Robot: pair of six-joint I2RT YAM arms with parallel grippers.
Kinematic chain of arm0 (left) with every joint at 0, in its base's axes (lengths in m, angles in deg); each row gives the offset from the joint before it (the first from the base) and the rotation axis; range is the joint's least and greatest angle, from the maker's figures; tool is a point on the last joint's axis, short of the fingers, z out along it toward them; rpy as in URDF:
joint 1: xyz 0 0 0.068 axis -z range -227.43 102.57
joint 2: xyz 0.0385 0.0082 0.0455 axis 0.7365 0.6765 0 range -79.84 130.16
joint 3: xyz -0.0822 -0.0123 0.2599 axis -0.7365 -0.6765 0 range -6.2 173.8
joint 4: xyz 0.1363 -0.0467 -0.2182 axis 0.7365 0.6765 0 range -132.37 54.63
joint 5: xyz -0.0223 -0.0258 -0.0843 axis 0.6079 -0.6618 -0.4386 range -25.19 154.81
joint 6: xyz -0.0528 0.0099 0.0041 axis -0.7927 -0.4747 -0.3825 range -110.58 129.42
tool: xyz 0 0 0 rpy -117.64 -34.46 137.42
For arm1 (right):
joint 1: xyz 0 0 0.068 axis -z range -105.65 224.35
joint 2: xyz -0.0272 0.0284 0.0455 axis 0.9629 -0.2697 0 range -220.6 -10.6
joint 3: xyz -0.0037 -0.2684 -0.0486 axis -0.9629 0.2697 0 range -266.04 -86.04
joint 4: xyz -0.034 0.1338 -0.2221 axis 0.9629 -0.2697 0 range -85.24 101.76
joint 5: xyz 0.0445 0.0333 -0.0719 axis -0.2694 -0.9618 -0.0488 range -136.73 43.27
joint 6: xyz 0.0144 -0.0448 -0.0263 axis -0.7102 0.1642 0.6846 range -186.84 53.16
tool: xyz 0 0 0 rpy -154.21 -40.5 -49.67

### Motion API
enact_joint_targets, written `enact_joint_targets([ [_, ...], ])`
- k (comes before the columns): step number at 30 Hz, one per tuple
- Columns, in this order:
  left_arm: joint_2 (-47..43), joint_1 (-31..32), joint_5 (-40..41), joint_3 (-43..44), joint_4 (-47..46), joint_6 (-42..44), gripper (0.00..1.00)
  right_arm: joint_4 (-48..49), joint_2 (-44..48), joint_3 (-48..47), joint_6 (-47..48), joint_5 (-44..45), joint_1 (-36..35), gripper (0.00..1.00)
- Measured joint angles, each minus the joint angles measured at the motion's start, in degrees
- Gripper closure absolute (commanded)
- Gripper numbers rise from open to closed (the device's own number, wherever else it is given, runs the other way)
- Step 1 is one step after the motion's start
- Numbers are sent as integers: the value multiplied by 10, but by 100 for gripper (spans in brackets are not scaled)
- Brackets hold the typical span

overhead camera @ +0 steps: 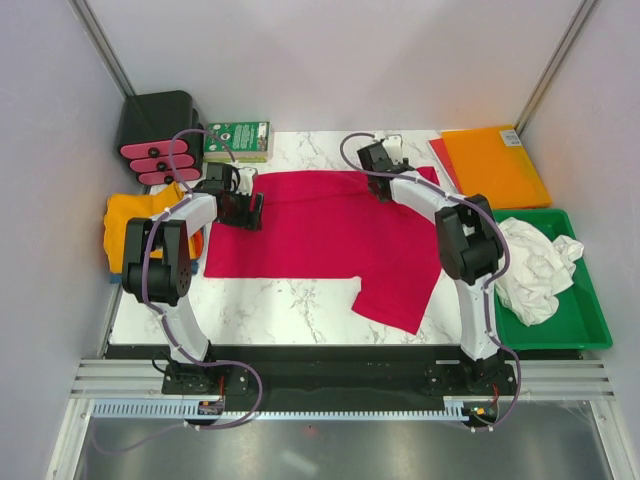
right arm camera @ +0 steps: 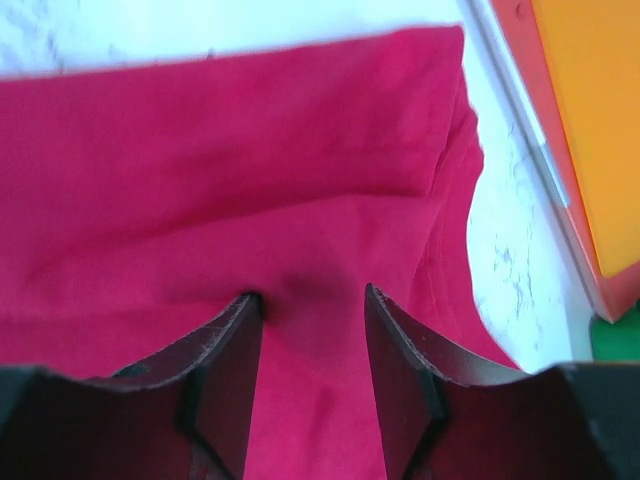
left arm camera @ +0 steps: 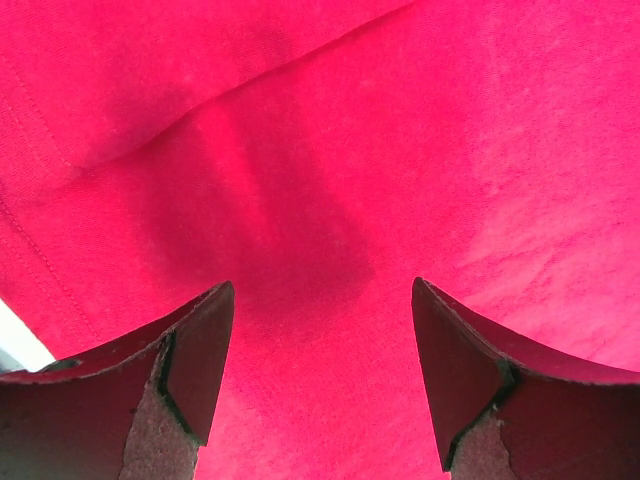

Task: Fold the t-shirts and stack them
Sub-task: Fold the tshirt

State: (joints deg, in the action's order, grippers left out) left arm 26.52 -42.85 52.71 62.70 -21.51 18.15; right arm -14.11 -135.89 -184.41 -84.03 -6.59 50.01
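Spread left tool (left arm camera: 320,283) and spread right tool (right arm camera: 312,291) hang over crimson t-shirt (overhead camera: 320,220); only overhead shows white t-shirt (overhead camera: 530,270) in tray (overhead camera: 560,335).

I'm looking down on the table (overhead camera: 290,300) from 6 o'clock, while both wrist cameras are closely facing the shared crimson t-shirt (overhead camera: 320,225) at 10 and 1 o'clock.

The crimson t-shirt (overhead camera: 320,235) lies spread mostly flat, lightly creased, at the centre of the table (overhead camera: 280,310), one flap jutting toward 5 o'clock; a golden-yellow t-shirt (overhead camera: 135,225) sits bunched at 9 o'clock, and a white t-shirt (overhead camera: 535,270) lies crumpled in the green tray (overhead camera: 590,335) at 3 o'clock.
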Motion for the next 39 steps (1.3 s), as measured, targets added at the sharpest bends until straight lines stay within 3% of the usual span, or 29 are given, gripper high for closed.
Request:
enact_joint_targets([
  [5,0,0,-4,0,0,-1,22,17,62,85,-2,-1,-29,64],
  [13,0,0,-6,0,0,-3,22,40,98,155,-19,-9,-52,66],
  [26,0,0,-11,0,0,-4,22,18,-27,23,-7,21,-41,61],
  [39,0,0,-11,0,0,-4,22,-9,-28,8,-22,62,26,60],
])
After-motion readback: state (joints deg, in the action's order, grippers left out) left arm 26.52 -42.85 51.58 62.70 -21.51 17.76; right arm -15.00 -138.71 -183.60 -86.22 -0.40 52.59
